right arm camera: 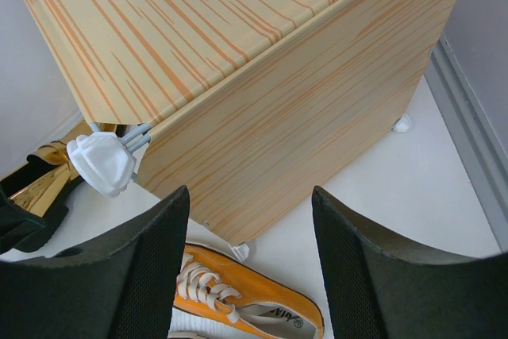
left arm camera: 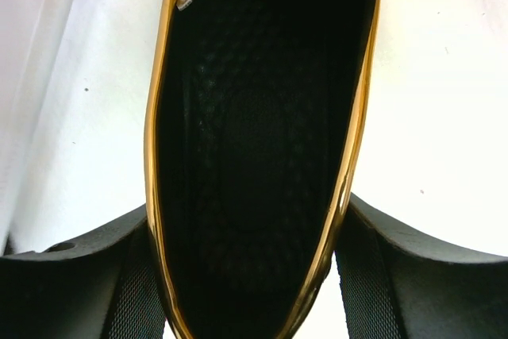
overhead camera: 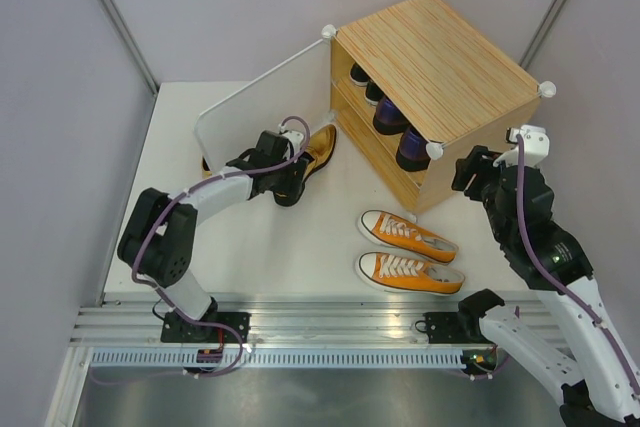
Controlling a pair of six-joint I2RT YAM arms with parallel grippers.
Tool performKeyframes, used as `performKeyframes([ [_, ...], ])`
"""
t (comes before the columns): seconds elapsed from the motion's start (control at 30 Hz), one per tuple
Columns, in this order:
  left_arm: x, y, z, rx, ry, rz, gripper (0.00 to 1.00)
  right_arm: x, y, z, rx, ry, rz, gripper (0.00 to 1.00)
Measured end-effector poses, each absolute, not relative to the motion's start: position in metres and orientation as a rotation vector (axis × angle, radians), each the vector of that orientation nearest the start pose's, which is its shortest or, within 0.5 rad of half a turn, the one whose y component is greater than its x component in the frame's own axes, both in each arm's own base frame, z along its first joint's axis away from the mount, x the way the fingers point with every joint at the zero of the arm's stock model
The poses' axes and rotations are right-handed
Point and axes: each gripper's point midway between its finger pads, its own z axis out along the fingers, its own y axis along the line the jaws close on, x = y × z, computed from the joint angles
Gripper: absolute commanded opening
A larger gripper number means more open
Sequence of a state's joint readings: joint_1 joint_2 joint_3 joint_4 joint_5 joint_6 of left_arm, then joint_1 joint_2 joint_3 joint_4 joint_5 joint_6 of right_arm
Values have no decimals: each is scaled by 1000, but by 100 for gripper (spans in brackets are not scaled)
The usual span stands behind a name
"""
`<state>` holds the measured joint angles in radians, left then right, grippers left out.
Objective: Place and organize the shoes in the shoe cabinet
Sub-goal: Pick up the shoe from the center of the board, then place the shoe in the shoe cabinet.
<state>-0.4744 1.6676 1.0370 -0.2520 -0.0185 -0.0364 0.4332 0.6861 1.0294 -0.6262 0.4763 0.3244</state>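
Note:
A shiny gold pump (overhead camera: 320,147) lies in front of the open shoe cabinet (overhead camera: 440,57). My left gripper (overhead camera: 285,172) is at its heel. In the left wrist view the pump (left arm camera: 254,117) fills the space between the jaws, and both fingertips (left arm camera: 135,236) press on its gold rim, so the left gripper (left arm camera: 248,204) is shut on it. Two orange sneakers (overhead camera: 405,235) (overhead camera: 408,272) lie side by side near the table's front. Dark purple loafers (overhead camera: 395,117) and a black shoe (overhead camera: 360,75) sit inside the cabinet. My right gripper (overhead camera: 475,172) (right arm camera: 250,196) hangs open and empty by the cabinet's near right corner, above one orange sneaker (right arm camera: 254,303).
The white panel door (overhead camera: 260,97) stands swung open to the left, just behind the left arm. A white corner knob (right arm camera: 101,163) sits just left of the right gripper's left finger. Grey walls close in the table on both sides.

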Motion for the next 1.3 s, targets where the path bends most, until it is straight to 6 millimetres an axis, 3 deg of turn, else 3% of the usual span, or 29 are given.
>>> performKeyframes([
  [0.57, 378, -202, 52, 451, 2293, -343, 2, 247, 39, 317, 223, 1802, 86, 68],
  [0.93, 414, -216, 56, 586, 2251, -293, 2, 248, 40, 316, 222, 1803, 64, 68],
  [1.3, 443, -232, 75, 738, 2200, -260, 2, 250, 39, 313, 219, 1811, 21, 69],
])
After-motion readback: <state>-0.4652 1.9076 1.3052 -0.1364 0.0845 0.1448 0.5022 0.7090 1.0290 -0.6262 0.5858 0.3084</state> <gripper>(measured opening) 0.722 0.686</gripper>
